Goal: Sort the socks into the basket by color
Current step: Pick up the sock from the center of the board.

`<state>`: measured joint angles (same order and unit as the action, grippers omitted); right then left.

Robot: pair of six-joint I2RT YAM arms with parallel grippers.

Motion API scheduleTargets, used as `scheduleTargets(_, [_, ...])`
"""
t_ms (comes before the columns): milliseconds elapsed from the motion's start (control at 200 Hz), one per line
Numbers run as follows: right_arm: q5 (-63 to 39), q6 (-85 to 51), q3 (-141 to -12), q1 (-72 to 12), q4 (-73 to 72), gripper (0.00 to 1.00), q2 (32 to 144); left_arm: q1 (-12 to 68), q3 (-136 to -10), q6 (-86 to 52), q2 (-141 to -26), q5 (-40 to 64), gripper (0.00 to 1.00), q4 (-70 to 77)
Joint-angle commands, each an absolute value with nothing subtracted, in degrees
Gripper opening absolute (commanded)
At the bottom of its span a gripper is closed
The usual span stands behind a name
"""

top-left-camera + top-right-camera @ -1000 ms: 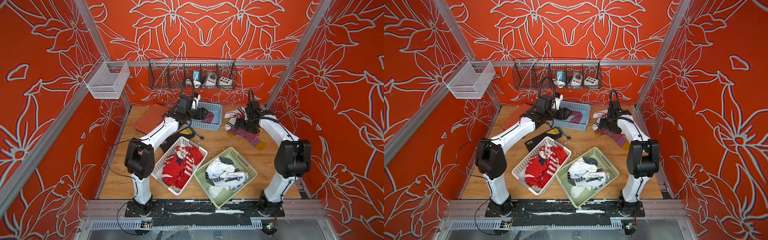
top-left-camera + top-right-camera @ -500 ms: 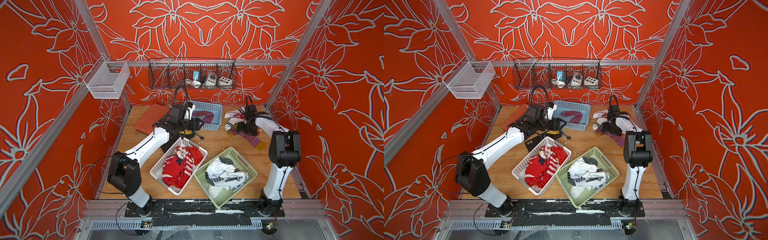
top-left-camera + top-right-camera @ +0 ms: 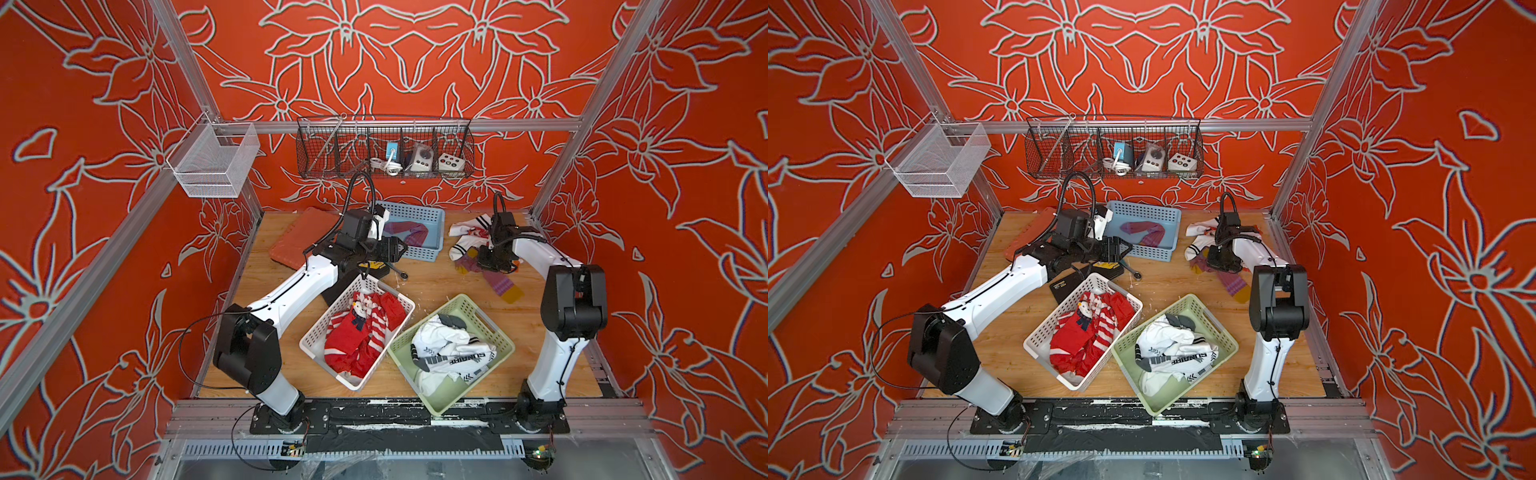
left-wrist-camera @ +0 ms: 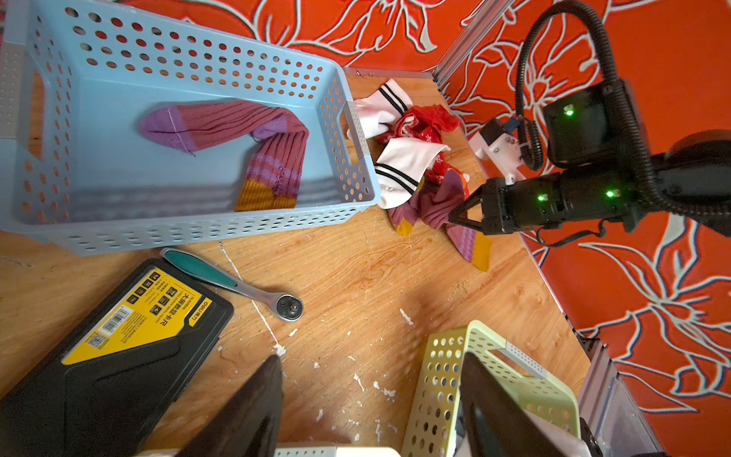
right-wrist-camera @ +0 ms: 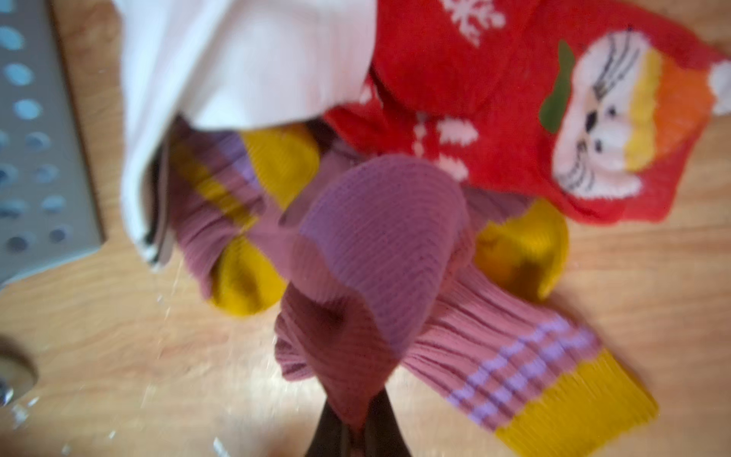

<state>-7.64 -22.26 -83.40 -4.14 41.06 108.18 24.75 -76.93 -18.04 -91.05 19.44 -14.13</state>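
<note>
On a wooden table (image 3: 436, 284) inside a red, flower-patterned enclosure, two white robot arms are sorting socks into three baskets. The right gripper (image 5: 356, 435) is pinching a raised fold of a purple sock (image 5: 379, 253), with its jaws pressed tight on the ribbed fabric, while the sock's striped, yellow-edged cuff is lying flat on the wood. This sock is sitting in a small unsorted pile (image 3: 465, 239) at the far right of the table, just beside the blue basket (image 4: 197, 233), where a sorted purple sock (image 4: 221, 122) is already lying. A white sock (image 5: 237, 71) is draping over part of the pile, and a red sock (image 5: 494, 79) with a cartoon face is touching it. A buried purple sock (image 5: 213, 221) with yellow patches is lying partly underneath. The left gripper (image 4: 372, 358) is hovering near the blue basket's front wall, its jaws wide apart and holding nothing. Nearer the robot's base, a white basket (image 3: 322, 328) is holding red socks and a green basket (image 3: 488, 322) is holding white ones. The likely trouble is that the jaws are gripping only a narrow pleat, so the sock may slip free during a lift. The overlapping neighbours may also ride up with it and land in the wrong basket. The trailing cuff could catch the blue basket's rim and leave the sock hanging over the wall.
</note>
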Motion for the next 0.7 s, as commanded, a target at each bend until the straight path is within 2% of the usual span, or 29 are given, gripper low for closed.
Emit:
scheduleTargets(0, [-10.04, -24.24, -80.58, -4.04, 40.71, 0.0, 101.27, 24.61, -78.39, -18.01, -89.78, 20.57, 0.69, -14.5])
scheduleTargets(375, [-20.48, -27.98, -73.62, -4.74, 37.34, 0.0, 85.24, 27.95, -79.91, -13.84, -90.19, 22.53, 0.72, -11.9])
scheduleTargets(696, [-27.84, -28.82, -74.86, -5.61, 35.24, 0.0, 81.07, 32.4, -83.91, -11.29, -93.06, 24.56, 0.74, -10.11])
